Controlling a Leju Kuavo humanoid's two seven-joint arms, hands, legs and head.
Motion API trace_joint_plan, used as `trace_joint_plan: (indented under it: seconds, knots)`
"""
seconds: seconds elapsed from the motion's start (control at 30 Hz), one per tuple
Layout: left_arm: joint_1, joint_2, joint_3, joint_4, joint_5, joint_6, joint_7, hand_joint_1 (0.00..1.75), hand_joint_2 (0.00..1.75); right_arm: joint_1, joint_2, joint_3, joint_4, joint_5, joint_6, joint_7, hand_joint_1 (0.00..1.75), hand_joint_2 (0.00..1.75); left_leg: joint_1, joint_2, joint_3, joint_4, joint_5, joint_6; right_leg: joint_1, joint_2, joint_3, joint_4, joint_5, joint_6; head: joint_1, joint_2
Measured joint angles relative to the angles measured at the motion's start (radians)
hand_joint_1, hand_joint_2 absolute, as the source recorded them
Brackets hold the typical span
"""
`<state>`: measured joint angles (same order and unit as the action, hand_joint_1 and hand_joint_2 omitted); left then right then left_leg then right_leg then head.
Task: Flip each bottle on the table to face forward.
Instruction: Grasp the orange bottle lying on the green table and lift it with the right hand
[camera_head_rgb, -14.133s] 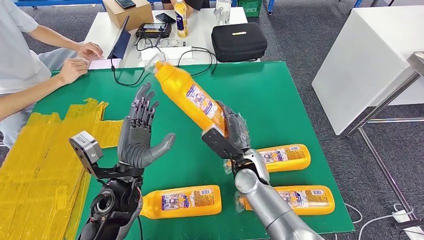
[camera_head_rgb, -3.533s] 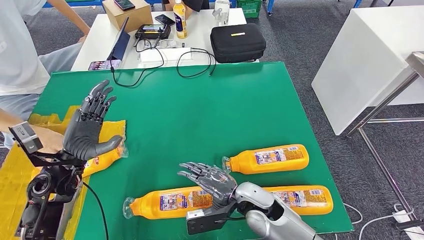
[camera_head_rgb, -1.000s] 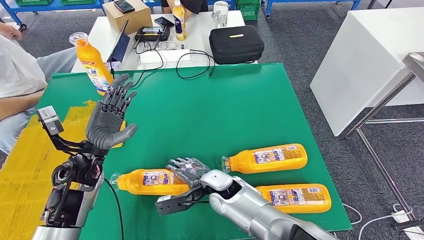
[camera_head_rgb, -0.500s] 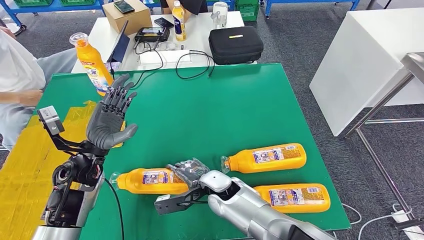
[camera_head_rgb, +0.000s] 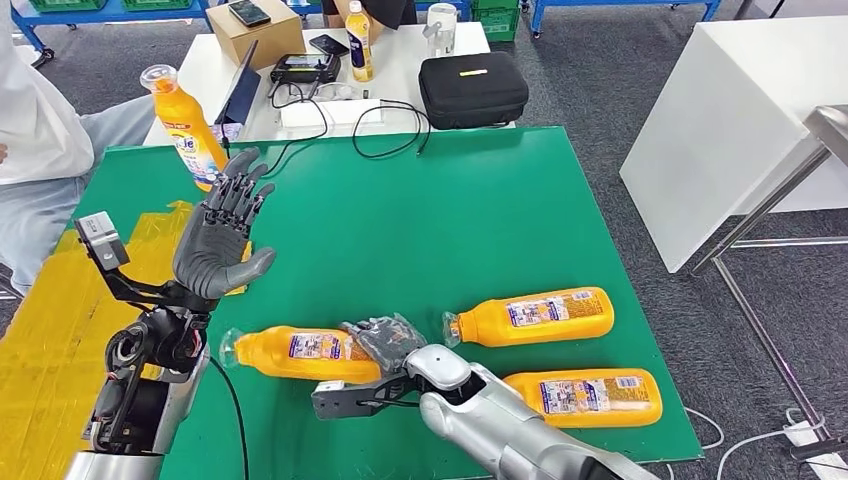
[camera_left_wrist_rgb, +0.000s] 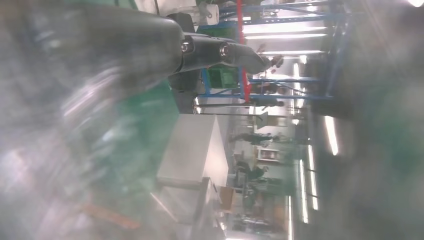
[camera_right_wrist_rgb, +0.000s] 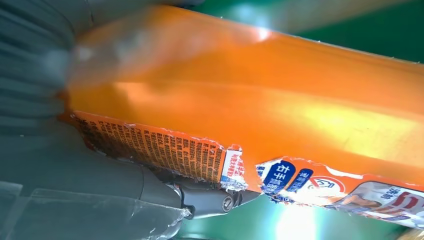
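Observation:
Three orange bottles lie on their sides on the green table (camera_head_rgb: 480, 210), and a fourth orange bottle (camera_head_rgb: 185, 125) stands upright at its far left corner. My right hand (camera_head_rgb: 385, 340) grips the lying bottle (camera_head_rgb: 295, 352) nearest my left side, around its lower body. The right wrist view shows that bottle (camera_right_wrist_rgb: 260, 100) close up, with its torn label and my fingers (camera_right_wrist_rgb: 205, 200) wrapped under it. The other two lying bottles (camera_head_rgb: 535, 316) (camera_head_rgb: 585, 396) sit to the right. My left hand (camera_head_rgb: 222, 235) is raised above the table with fingers spread, holding nothing; the left wrist view is blurred.
A yellow taped sheet (camera_head_rgb: 60, 300) covers the table's left side. A person (camera_head_rgb: 35, 130) in white sits at the far left. Behind the green table is a white table with a black case (camera_head_rgb: 473, 88), cables, a laptop and a box. A white cabinet (camera_head_rgb: 740, 120) stands on the right.
My right hand has closed around the near-left bottle, which has shifted slightly away from me. The person's arm has drawn back. My left hand stays raised.

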<state>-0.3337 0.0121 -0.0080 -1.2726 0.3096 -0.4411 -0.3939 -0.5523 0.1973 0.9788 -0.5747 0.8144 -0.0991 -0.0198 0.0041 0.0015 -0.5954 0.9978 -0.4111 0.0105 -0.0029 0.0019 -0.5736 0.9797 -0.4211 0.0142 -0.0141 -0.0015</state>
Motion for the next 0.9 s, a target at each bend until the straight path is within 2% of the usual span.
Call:
trace_joint_plan:
  seconds: [0.17,0.3,0.6,0.9]
  knots:
    - [0.028,-0.003,-0.001,-0.027,0.0,0.004,0.013,0.0,1.75,0.085,-0.009,-0.113,-0.067,-0.096,-0.17,-0.026,1.75,1.75,0.0,0.0,-0.003,0.0,0.0,0.0,0.0,0.0,-0.002,0.0,0.0,0.0,0.0,0.0]
    - [0.063,-0.011,-0.002,-0.059,0.0,0.014,0.023,0.0,1.75,0.173,-0.019,-0.244,-0.176,-0.188,-0.248,-0.073,1.75,1.75,0.0,-0.001,-0.008,0.0,0.0,0.0,0.0,0.0,-0.006,0.0,0.0,0.0,0.0,0.0]
    - [0.09,-0.019,-0.006,-0.1,-0.001,0.03,0.032,0.0,1.75,0.268,-0.022,-0.47,-0.364,-0.296,-0.308,-0.147,1.75,1.75,0.0,-0.001,-0.012,0.0,0.0,0.0,0.0,0.0,-0.011,0.0,0.0,0.0,0.0,0.0]
    - [0.093,-0.023,-0.007,-0.11,0.0,0.035,0.036,0.0,1.75,0.302,-0.022,-0.537,-0.431,-0.322,-0.322,-0.17,1.75,1.75,0.0,-0.001,-0.013,0.0,0.0,0.0,0.0,0.0,-0.011,0.0,0.0,0.0,0.0,0.0]
